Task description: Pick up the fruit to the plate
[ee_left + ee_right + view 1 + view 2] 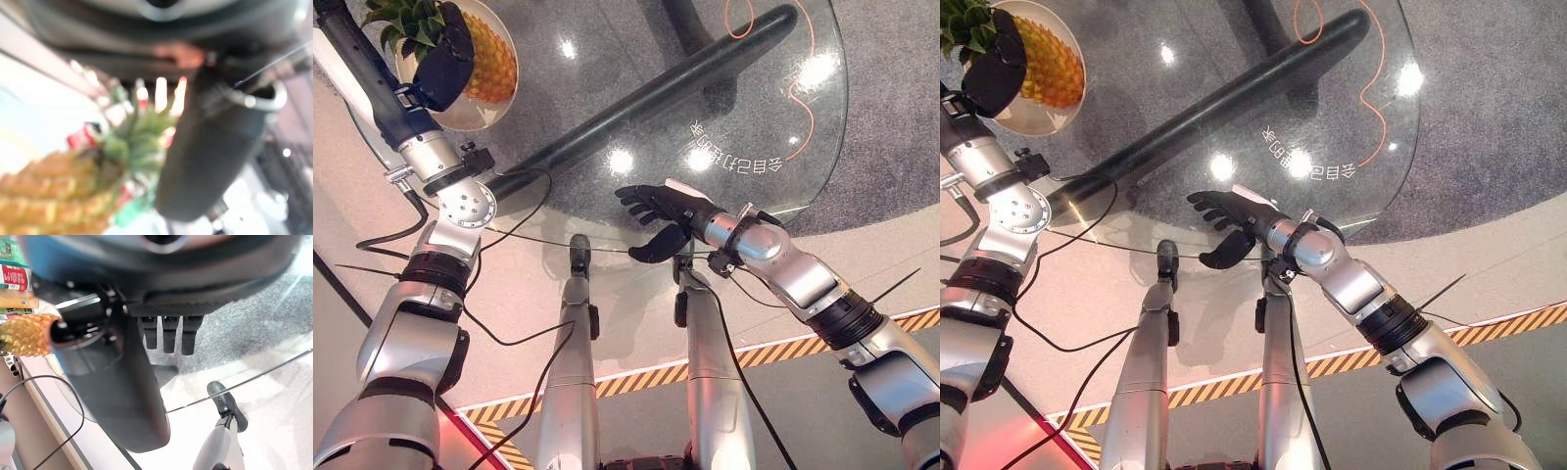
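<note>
Right hand (658,215) spread above glass table (744,117), left hand (445,54) open above pineapple (489,64) on plate (460,116).

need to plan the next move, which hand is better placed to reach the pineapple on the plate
Left. The left hand is already open above the pineapple, over the plate at the glass table's far left. The right hand hovers open near the table's near edge, well away.

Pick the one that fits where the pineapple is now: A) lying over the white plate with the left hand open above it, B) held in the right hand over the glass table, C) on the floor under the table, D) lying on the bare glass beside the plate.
A: the pineapple lies over the white plate with the left hand open above it; the right hand holds nothing.
</note>
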You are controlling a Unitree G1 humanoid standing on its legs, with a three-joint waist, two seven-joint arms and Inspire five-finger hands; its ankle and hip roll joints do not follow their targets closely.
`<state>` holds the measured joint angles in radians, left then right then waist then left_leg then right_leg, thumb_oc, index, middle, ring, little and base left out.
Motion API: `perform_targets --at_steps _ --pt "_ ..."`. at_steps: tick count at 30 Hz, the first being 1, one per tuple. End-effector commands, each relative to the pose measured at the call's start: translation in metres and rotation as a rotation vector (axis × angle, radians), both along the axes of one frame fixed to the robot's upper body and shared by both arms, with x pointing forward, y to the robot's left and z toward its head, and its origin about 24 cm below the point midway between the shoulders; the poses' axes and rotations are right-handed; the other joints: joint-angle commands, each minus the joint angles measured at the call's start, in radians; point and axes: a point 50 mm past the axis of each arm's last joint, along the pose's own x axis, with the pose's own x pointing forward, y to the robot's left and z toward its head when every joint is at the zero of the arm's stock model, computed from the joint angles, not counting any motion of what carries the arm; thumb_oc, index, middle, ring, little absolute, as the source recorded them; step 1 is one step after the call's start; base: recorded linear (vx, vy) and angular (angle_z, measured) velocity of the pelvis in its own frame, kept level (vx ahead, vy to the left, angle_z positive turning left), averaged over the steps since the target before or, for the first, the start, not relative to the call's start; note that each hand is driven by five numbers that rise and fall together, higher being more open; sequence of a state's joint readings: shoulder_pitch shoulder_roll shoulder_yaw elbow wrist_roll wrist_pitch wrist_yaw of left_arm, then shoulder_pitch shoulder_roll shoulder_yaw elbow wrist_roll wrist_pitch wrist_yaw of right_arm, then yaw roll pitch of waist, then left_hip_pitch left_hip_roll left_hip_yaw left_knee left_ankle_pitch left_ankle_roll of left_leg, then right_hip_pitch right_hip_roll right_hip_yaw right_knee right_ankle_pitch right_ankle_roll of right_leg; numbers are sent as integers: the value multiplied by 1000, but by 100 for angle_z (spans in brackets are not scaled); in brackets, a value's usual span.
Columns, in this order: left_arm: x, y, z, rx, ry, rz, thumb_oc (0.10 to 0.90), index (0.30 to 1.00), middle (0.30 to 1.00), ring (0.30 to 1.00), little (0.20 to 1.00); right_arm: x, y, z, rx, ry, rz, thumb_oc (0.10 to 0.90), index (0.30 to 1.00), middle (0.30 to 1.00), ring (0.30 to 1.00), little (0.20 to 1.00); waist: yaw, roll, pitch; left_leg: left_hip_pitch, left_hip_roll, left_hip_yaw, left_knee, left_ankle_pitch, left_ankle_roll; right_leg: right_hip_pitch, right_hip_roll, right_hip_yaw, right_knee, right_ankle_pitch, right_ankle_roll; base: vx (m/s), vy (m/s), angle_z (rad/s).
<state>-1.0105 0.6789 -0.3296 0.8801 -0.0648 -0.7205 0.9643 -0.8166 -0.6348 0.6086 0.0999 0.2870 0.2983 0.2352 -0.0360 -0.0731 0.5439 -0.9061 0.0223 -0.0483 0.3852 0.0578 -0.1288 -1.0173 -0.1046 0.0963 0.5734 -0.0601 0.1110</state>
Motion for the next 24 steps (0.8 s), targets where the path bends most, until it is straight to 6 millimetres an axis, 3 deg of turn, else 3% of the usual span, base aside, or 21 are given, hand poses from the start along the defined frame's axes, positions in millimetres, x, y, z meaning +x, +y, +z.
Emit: perform_targets --at_steps 1,5,11,24 --pt "-13 5 25 -22 -129 -38 800 900 900 900 900 -15 -5 -15 -14 53 37 800 900 900 900 900 -15 78 -24 22 -124 76 82 -108 103 60 76 -100 -145 94 -35 0 0 0" --pt "-18 10 17 -98 -160 -100 800 900 900 900 900 -16 -7 -18 -13 53 40 800 900 900 900 900 -15 77 -24 35 -123 76 77 -109 103 72 79 -98 -146 90 -35 0 0 0" --pt "-18 6 13 -50 -137 -98 800 900 900 900 900 -19 -6 -19 -2 50 45 800 900 900 900 900 -11 78 -24 52 -124 71 69 -106 104 90 81 -99 -149 86 -34 -8 -26 0" --pt "-22 18 5 -25 -67 -99 800 900 900 900 900 -25 -10 -20 9 50 45 800 900 900 900 900 -9 83 -24 88 -122 65 52 -103 104 131 82 -103 -158 78 -35 -5 -13 0"
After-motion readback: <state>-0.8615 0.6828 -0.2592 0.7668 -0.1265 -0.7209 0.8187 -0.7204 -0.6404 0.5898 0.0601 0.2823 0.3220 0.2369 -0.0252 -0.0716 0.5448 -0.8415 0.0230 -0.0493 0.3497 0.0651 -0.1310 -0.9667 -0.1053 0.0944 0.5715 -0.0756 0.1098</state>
